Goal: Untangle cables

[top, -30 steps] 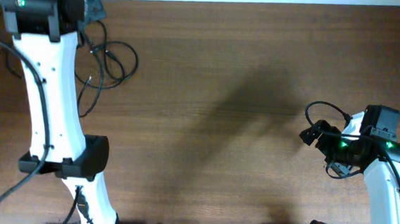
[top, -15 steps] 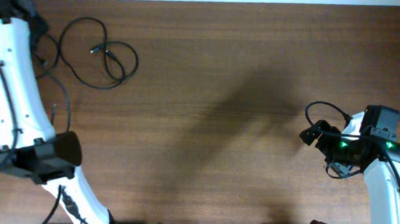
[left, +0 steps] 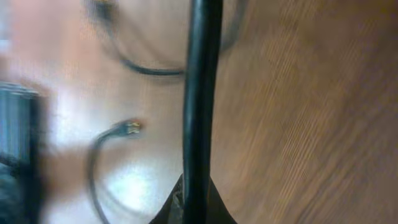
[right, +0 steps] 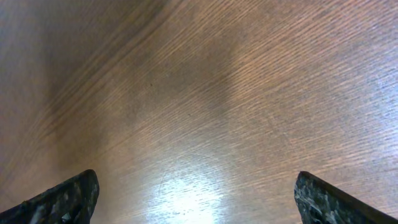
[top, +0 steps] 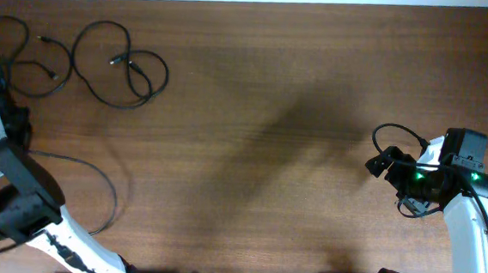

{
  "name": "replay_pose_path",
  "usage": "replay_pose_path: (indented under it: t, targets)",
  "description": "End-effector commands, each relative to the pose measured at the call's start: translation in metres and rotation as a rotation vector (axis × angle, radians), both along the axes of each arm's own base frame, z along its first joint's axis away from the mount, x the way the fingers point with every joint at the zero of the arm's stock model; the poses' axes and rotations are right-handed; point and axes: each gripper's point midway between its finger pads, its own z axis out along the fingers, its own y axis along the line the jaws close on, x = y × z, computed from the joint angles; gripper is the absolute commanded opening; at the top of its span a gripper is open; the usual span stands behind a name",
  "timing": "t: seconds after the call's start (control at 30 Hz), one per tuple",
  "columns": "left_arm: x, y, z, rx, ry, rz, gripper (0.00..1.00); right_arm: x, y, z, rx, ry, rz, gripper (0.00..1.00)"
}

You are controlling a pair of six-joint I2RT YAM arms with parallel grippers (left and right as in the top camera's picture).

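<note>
Overhead shows that my left arm has swung away to the counter's (top: pixel 316 90) left edge, uncovering the cables (top: pixel 116 63). Their loops lie crossed at the back left, with another cord (top: pixel 27 63) just beside them. My left gripper (left: pixel 194 190) is clamped shut on one black cord (left: pixel 200 93). I judge it is the thin strand (top: pixel 103 183) trailing toward the front, so one cable is pulled free. My right gripper (right: pixel 196 193) stands wide open and empty, well apart from them.

We find the cables (top: pixel 113 59) lying on the table (top: pixel 254 111) at its far left corner, two groups side by side; the right arm (top: pixel 470 230) stands well apart at the right edge.
</note>
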Motion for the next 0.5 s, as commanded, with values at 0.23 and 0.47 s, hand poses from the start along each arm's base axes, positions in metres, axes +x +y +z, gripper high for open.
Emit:
replay_pose_path:
  t: [0.23, 0.47]
  targets:
    - [0.061, -0.029, -0.061, -0.188, -0.362, 0.019, 0.00, 0.002, -0.003, 0.004, -0.018, -0.018, 0.003, 0.99]
    - [0.102, -0.001, -0.028, -0.089, -0.519, -0.019, 0.00, 0.002, -0.003, 0.004, -0.018, -0.018, 0.003, 0.99]
